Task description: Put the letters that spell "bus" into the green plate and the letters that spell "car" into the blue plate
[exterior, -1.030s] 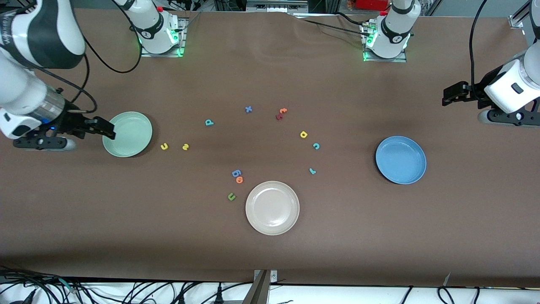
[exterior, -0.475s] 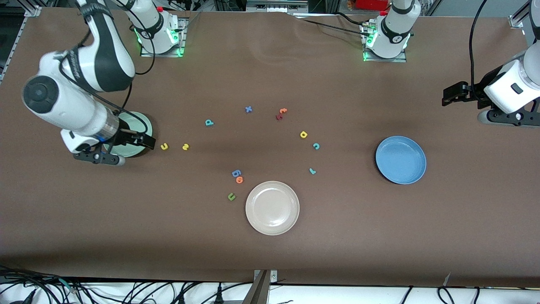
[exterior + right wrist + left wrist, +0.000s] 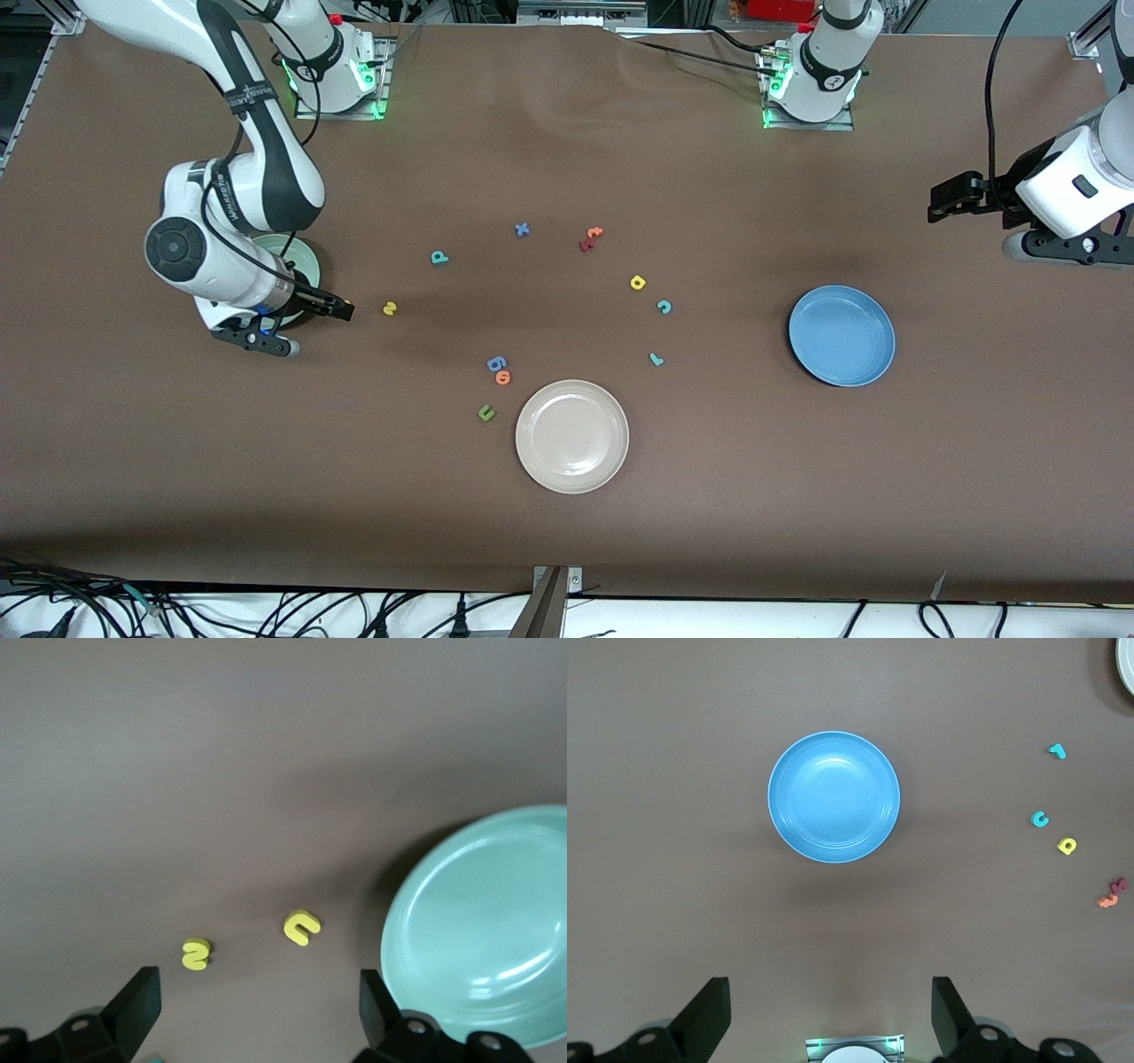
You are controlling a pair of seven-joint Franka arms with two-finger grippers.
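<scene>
table [image 3: 567,159]: brown, carries 3 plates and scattered foam letters.
green plate [image 3: 483,921]: at the right arm's end, mostly hidden under that arm in the front view, empty.
blue plate [image 3: 842,335]: at the left arm's end, empty.
right gripper [image 3: 257,1005]: fingers spread, grasping nothing, over the yellow u [image 3: 301,927].
left gripper [image 3: 831,1019]: fingers released, waiting off past the blue plate.
yellow s [image 3: 389,308]: just beside the u.
advice: I'd center the fingers on the u alone, drop straight, pinch lightly.
</scene>
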